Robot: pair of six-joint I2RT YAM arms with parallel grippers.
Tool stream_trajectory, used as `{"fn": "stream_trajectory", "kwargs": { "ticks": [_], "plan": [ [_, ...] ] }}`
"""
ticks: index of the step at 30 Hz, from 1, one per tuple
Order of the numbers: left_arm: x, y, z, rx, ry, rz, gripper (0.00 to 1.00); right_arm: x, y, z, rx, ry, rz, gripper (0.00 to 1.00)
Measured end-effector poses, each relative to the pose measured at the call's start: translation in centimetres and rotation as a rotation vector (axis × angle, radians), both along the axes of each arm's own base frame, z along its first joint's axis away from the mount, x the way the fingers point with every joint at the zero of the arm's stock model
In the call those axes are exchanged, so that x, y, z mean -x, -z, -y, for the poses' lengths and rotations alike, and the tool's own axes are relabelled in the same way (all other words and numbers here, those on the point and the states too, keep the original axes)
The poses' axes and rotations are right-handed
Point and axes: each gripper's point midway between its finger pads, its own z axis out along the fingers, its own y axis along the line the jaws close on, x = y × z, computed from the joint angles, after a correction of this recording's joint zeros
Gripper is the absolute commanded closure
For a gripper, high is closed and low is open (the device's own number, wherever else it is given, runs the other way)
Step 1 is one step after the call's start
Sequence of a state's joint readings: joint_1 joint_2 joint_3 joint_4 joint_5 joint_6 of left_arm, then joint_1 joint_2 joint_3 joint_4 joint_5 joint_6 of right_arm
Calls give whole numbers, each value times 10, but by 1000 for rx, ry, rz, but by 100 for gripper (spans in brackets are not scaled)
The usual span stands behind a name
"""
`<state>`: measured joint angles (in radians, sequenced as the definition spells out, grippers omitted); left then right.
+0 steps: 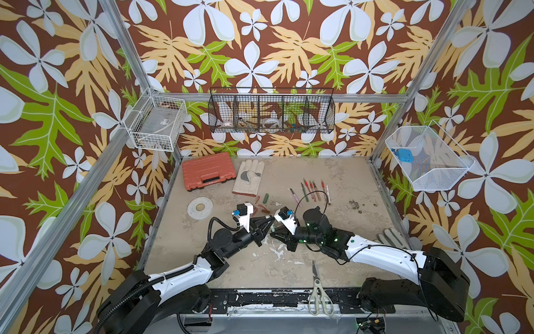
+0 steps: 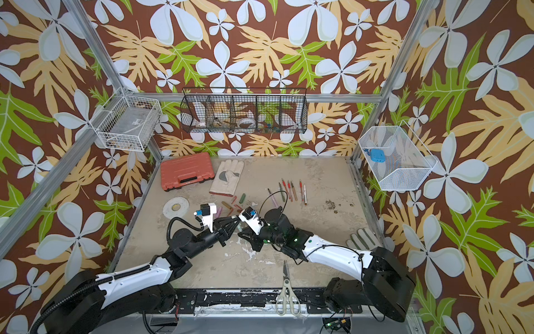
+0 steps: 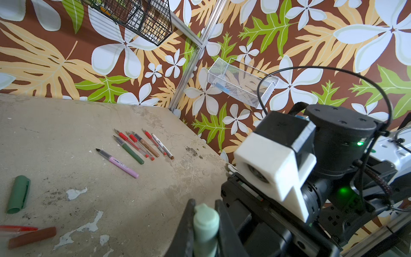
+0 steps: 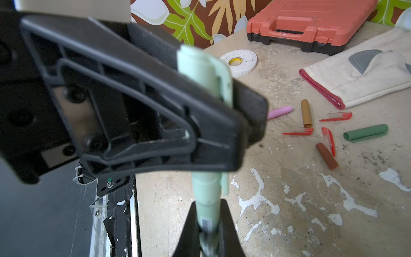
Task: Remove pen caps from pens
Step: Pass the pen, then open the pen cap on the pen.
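Condition: the pale green pen is held off the counter at the middle of both top views, bridged between my two sets of fingers. My right fingers are pressed onto its barrel at the bottom edge of the right wrist view. My left fingers pinch the pale green cap, which is not yet separated from the pen. Fault 1: the cap's clip appears to lie against one left finger, so the clamp bears on an uneven face and the cap may rotate or slip out when I pull. Fault 2: the right grip sits on a smooth, narrow barrel, so a tight cap may make the barrel slide through instead of releasing. Fault 3: a pull out of line with the pen axis would bend the joint and jam it. Fault 4: a sudden release could throw the cap among the loose caps at the right of that view, or toward the uncapped pens. Fault 5: both sets of fingers work close together, so a rebound could make them strike each other.
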<state>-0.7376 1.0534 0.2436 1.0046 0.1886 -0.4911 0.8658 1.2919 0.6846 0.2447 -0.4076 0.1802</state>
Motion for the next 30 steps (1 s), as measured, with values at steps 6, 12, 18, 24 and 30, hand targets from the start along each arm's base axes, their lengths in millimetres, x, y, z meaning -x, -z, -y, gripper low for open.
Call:
{"fn": "stream_trajectory", "kwargs": {
  "ticks": [6, 12, 18, 24, 30],
  "plan": [
    [-3, 7, 2, -18, -2, -21, 55, -7, -1, 4, 8, 41, 18, 100],
    [-6, 10, 5, -28, 1, -33, 55, -9, 1, 4, 18, 46, 14, 100],
    [-6, 13, 10, -36, 20, -43, 57, -8, 2, 4, 21, 47, 13, 100],
    [-5, 9, 9, -30, 22, -37, 65, -11, 2, 5, 26, 61, 18, 100],
    [-5, 9, 9, -29, 21, -35, 67, -10, 2, 5, 26, 60, 18, 100]
  ]
}}
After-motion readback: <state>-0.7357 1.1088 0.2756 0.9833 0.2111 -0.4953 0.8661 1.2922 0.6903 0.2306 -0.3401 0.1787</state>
